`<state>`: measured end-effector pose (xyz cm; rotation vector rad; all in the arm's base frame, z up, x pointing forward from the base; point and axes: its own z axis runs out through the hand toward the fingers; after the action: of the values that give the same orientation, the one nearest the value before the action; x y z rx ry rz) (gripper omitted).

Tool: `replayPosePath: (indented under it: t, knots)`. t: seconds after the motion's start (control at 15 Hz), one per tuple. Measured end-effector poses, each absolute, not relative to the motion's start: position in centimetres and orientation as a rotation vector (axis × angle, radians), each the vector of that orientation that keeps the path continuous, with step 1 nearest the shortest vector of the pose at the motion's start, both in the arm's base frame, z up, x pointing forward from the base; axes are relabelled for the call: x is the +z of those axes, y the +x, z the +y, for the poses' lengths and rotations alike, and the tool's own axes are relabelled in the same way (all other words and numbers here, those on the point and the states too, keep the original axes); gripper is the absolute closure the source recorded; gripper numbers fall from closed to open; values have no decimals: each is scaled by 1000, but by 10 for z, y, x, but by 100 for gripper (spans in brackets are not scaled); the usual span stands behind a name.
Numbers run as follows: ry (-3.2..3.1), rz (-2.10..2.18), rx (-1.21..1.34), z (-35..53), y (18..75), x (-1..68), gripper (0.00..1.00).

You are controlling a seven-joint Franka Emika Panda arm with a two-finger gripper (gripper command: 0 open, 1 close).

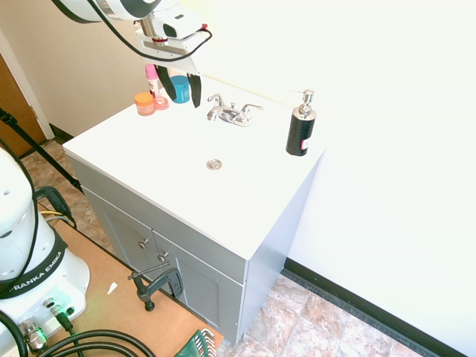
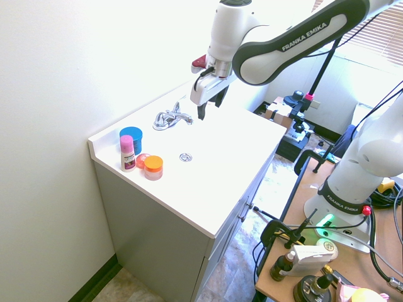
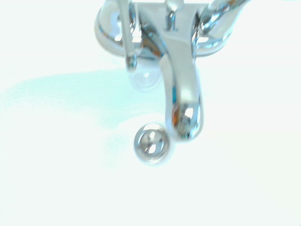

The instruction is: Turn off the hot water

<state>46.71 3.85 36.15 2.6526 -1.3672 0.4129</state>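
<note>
1. While the fingers (image 1: 180,103) hang above the table (image 1: 171,193), parted wide with nothing between them, the hot-water lever (image 1: 215,98) lies below them, off to one side towards the wall.
2. Its long axis runs outward from the faucet (image 1: 234,114). The matching lever (image 1: 253,109) is on the far side of the spout from it, so the coming move probably turns on lining up sideways with the nearer wing, then lowering; the spout could get bumped.
3. Only one arm (image 2: 293,44) is at work, reading "FRANKA EMIKA" along its link.
4. Beyond the faucet from the fingers stands a black pump bottle (image 1: 300,132), its label too small to read; the pink-capped bottle (image 2: 127,154) carries print, also unreadable.
5. No running water is visible, so the lever's setting is unclear.
</note>
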Motion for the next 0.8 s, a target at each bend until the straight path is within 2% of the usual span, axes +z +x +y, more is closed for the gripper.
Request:
replayPosePath:
  t: [0.27,0.8]
  knots:
    - [2531,-1351,563,35,525,349,0]
    - [2481,-1243,529,48,575,316,0]
